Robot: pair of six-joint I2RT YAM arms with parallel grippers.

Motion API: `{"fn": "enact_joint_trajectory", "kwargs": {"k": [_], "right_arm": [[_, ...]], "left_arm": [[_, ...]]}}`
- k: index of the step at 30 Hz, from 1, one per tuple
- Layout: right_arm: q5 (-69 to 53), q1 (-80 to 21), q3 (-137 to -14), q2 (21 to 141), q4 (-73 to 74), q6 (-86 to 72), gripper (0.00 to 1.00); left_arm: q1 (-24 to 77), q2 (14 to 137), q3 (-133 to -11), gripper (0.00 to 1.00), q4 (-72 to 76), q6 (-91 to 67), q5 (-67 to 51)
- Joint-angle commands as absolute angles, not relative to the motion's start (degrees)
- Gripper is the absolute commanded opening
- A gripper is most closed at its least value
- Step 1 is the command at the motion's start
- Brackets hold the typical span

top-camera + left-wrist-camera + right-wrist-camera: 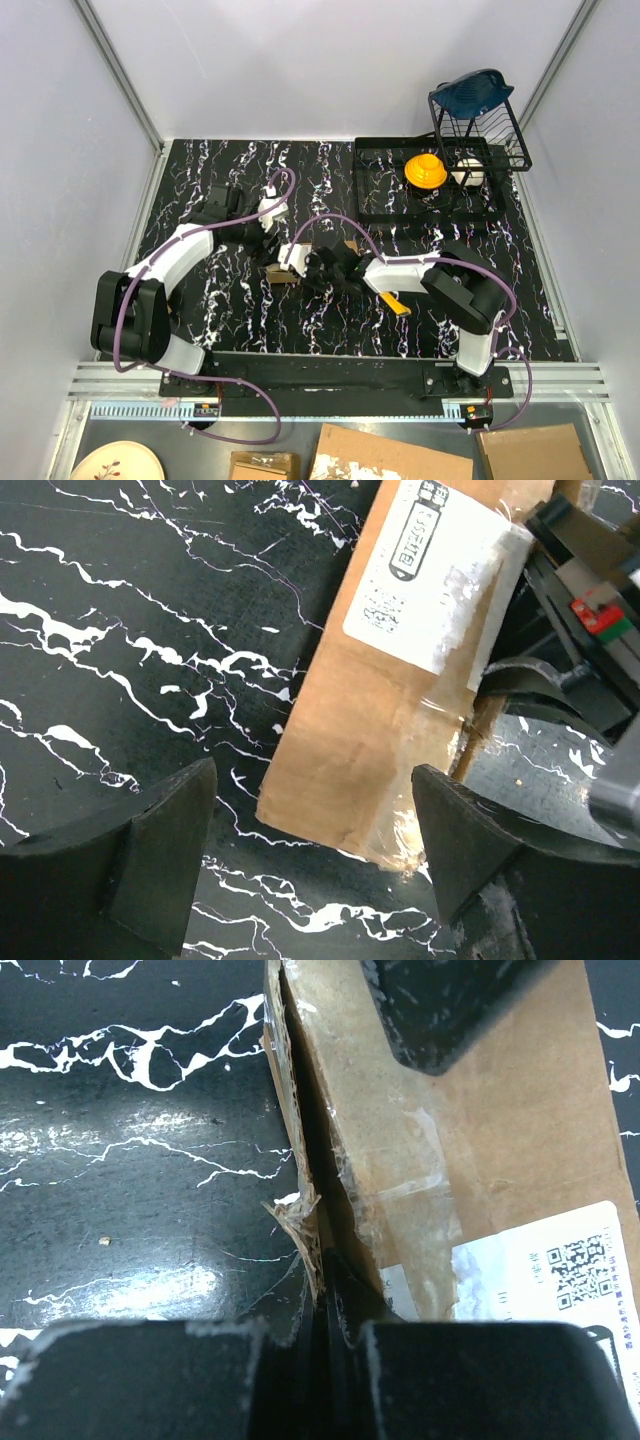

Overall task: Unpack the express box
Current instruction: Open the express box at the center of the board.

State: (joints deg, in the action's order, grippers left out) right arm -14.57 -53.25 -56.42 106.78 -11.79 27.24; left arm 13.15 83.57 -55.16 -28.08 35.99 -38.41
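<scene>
The express box (400,690) lies on the black marbled surface (120,600), its near end between the widely spread jaws of the left gripper (315,780), with no contact visible. The right gripper (330,1300), jaws pressed together, sits at the box's torn seam (whether it pinches cardboard cannot be made out). From above, both arms hide most of the box.

The left arm (175,255) reaches far and rightward, its left gripper (268,214) spread wide, fingers (160,850) well apart. The right arm (400,272) folds leftward across the middle — its right gripper (302,262) closed tight, fingertips together.
</scene>
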Motion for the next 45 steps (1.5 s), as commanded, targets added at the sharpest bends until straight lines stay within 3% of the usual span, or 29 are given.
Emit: {"fn": "enact_joint_trajectory", "kwargs": {"k": [1, 8, 25, 45], "right_arm": [[-19.8, -54.8, -54.4, 107.0, -13.6, 23.8, 0.02], [-19.6, -54.8, -54.5, 107.3, -14.7, 24.0, 0.02], [-14.3, -59.2, -54.7, 109.5, -14.2, 28.8, 0.01], [-6.2, -66.4, -50.9, 111.8, -15.8, 25.8, 0.0]], "left_arm": [[14.3, 84.9, -54.1, 0.81, -23.6, 35.0, -39.5], [15.6, 86.9, -54.0, 0.81, -30.6, 40.6, -43.3], [18.2, 92.5, -59.6, 0.79, -28.6, 33.2, -41.9], [20.0, 103.3, -65.3, 0.76, -32.6, 31.1, -26.4]]}}
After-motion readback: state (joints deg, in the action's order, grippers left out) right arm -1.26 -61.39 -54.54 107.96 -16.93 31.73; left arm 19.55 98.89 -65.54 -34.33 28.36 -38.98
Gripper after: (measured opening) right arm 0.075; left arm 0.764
